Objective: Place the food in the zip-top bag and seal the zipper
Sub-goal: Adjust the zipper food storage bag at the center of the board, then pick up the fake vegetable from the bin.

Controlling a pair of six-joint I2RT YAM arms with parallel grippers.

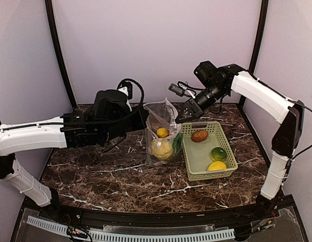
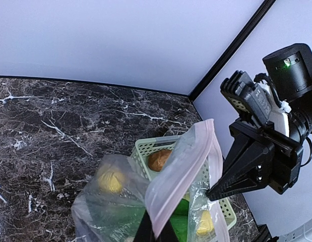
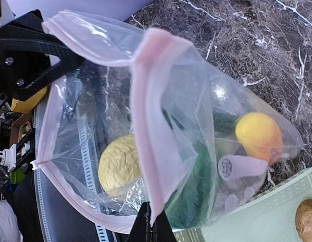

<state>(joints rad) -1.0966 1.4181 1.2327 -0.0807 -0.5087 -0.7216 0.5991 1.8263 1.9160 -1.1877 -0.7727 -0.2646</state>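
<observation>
Across the dark marble worktop (image 1: 95, 176) the light green basket (image 1: 211, 175) sits to the right. Just beside its left wall the zip-top bag (image 1: 161, 113) stands upright between the two arms. From where I stand the left end effector (image 2: 154, 229) looks pinched narrow on one lip of the mouth. The right end effector (image 3: 151, 224) is nipped onto the opposite lip, so the mouth hangs open between them. Inside the bag lie a pale bumpy lump (image 1: 162, 149), a yellow fruit (image 1: 162, 132) and a dark green vegetable (image 3: 196, 191). An orange-brown fruit (image 1: 199, 135), a lime (image 1: 219, 154) and a lemon (image 1: 216, 166) wait in the basket.

The bag is thin, limp film — it creases and sags wherever nothing holds it, and I'd guess it would slump or tip if either lip were let go. The toys look light and hard, so they add little weight, but they are likely to roll. The sensible place to take hold is the zipper (image 3: 145, 116), the pinkish strip along the mouth — it looks stiffer than the film and gives the fingers something to bite. Pressing along it is what sealing will need.
</observation>
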